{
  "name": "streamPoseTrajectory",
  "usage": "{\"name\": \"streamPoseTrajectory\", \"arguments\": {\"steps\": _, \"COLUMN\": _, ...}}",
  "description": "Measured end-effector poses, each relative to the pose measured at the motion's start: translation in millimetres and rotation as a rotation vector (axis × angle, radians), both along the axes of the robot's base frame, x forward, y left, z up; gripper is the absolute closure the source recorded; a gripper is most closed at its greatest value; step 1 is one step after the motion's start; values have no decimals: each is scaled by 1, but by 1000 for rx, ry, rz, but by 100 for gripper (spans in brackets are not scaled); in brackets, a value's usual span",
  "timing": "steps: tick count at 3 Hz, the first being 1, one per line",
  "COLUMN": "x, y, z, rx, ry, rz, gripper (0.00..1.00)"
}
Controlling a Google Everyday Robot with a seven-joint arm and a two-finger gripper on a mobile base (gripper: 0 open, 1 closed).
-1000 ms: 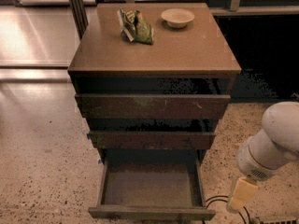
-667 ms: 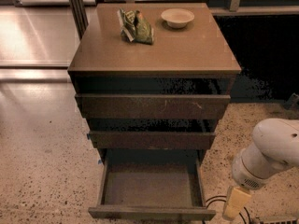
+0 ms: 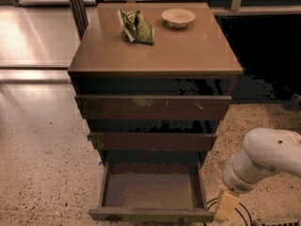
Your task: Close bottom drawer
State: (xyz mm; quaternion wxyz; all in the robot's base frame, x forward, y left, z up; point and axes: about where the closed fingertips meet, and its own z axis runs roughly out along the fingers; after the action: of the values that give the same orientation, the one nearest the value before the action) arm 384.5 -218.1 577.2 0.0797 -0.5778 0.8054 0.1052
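The bottom drawer of a dark brown wooden cabinet is pulled far out, showing its shallow grey-brown tray; its front panel lies along the frame's bottom edge. The middle drawer and top drawer stick out a little. My gripper hangs from the white arm at the lower right, just beside the open drawer's front right corner. Only its pale tan finger part shows.
On the cabinet top lie a green snack bag and a small pale bowl. Speckled floor spreads to the left. Dark cables lie on the floor under the arm. A dark area lies right of the cabinet.
The arm has come lower and slightly left, bringing the gripper closer to the open drawer's front right corner. The drawers have not moved.
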Motion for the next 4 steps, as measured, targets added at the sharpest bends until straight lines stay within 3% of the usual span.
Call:
{"name": "streamPoseTrajectory", "arguments": {"steps": 2, "x": 20, "y": 31, "z": -100, "rx": 9, "ry": -31, "rz": 75, "gripper": 0}}
{"name": "streamPoseTrajectory", "arguments": {"steps": 3, "x": 20, "y": 32, "z": -101, "rx": 9, "ry": -31, "rz": 75, "gripper": 0}}
{"name": "streamPoseTrajectory", "arguments": {"steps": 4, "x": 18, "y": 39, "z": -117, "rx": 32, "ry": -71, "rz": 64, "gripper": 0}}
